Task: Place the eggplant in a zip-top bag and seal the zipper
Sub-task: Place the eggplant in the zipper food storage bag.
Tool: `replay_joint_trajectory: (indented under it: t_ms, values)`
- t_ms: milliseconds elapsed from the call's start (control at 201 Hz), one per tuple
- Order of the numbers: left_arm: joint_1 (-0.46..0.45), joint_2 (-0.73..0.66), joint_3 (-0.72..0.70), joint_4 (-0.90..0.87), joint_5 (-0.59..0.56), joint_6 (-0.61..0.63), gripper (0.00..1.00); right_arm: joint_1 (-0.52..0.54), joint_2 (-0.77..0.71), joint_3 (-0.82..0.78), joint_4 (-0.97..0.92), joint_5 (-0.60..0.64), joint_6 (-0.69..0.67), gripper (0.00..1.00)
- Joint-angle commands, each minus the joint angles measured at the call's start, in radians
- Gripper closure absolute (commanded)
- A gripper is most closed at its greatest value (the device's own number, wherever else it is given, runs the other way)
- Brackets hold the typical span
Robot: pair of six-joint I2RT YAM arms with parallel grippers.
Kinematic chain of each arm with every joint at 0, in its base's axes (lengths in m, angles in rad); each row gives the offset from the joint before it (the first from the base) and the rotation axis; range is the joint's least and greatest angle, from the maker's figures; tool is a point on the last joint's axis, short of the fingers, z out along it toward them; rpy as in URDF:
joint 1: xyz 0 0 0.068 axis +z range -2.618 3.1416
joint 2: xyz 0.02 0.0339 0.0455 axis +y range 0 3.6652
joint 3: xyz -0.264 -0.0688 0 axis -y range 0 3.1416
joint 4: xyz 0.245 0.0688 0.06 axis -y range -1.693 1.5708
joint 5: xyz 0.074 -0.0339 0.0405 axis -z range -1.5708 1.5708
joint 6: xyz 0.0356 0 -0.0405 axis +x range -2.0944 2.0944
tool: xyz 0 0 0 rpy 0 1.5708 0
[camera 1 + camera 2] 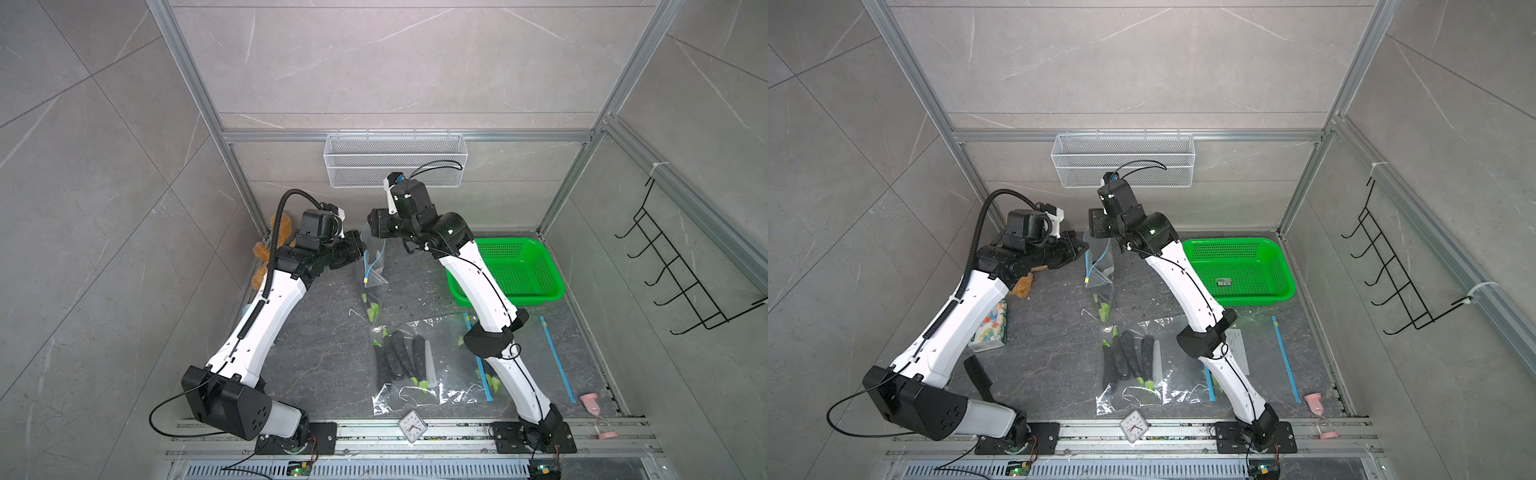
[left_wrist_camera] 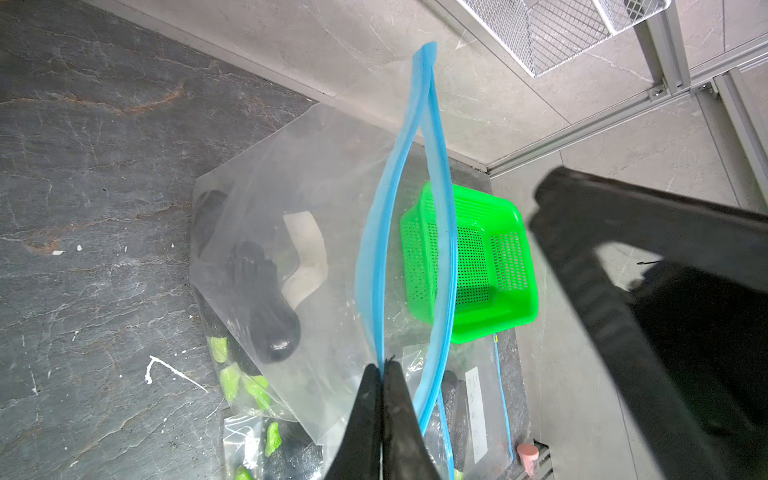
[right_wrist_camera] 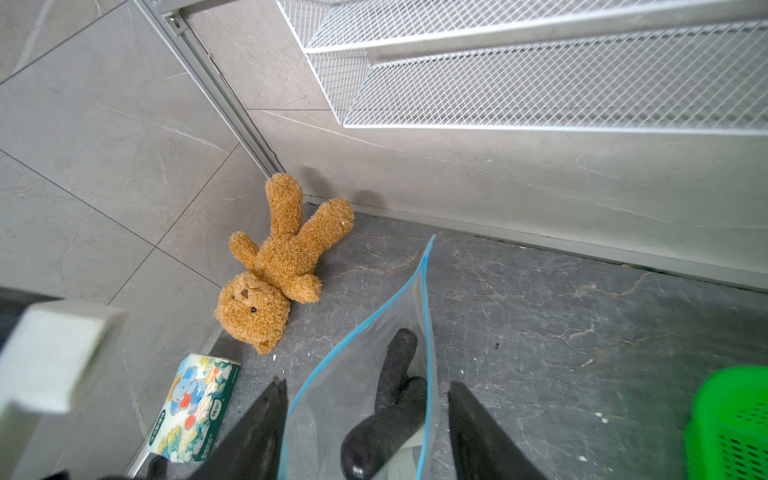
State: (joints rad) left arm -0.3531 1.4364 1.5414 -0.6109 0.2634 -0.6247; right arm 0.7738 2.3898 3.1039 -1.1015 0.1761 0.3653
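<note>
While the left gripper point(image 2: 381, 368) is clamped tight on the blue zipper strip point(image 2: 417, 124) of the zip-top bag point(image 2: 316, 187), pinching one side of the rim, the right gripper point(image 3: 369, 384) stands wide. Its two fingers point(image 3: 257, 428) flank the bag's mouth, one on each side, and I cannot tell whether either touches the plastic.

The zipper is unsealed: in the left wrist view its two blue bands bow apart and meet again only at the far corner and near the pinch.

The eggplant point(image 3: 399, 361) is inside the bag. It is dark, nearly black and matt, with a rounded end that catches a small highlight point(image 2: 270, 316), and more than one dark body shows through the clear film.

In both top views the zip-top bag point(image 1: 376, 291) hangs upright between the two grippers toward the back of the dark stone table point(image 1: 324, 332), mouth uppermost. The eggplant's long axis runs along the bag from mouth to bottom — the pale green caps point(image 1: 372, 311) sit at the low end, down by the tabletop, and the dark bodies reach up toward the opening.
</note>
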Motion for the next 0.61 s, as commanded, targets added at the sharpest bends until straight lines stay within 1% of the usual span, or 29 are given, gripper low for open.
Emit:
replay_joint_trajectory:
  t_ms: [0,95,149,219,284,373,473,528,602]
  values:
    - [-0.003,-0.034,0.045,0.029,-0.001,-0.015,1.0,-0.006,-0.181,-0.035,-0.053,0.034,-0.068,0.34]
    - [-0.003,-0.036,0.046,0.037,-0.003,-0.02,1.0,-0.024,-0.297,-0.161,-0.065,0.031,-0.097,0.32]
    - [-0.003,-0.038,0.046,0.045,-0.003,-0.026,1.0,-0.041,-0.385,-0.284,-0.051,0.027,-0.109,0.31]
    - [-0.004,-0.037,0.049,0.051,-0.002,-0.032,1.0,-0.069,-0.528,-0.503,0.019,0.014,-0.115,0.3]
    - [-0.004,-0.036,0.055,0.051,-0.003,-0.035,1.0,-0.109,-0.665,-0.743,0.097,-0.013,-0.097,0.29]
    - [-0.007,-0.036,0.059,0.051,-0.004,-0.037,1.0,-0.161,-0.824,-0.971,0.145,-0.014,-0.083,0.28]
    - [-0.011,-0.044,0.053,0.051,-0.01,-0.039,1.0,-0.2,-0.94,-1.157,0.151,-0.026,-0.091,0.27]
    - [-0.011,-0.047,0.047,0.051,-0.012,-0.045,1.0,-0.206,-0.984,-1.241,0.157,-0.035,-0.09,0.26]
    - [-0.011,-0.054,0.031,0.063,-0.009,-0.06,1.0,-0.208,-1.045,-1.382,0.196,-0.076,-0.1,0.25]
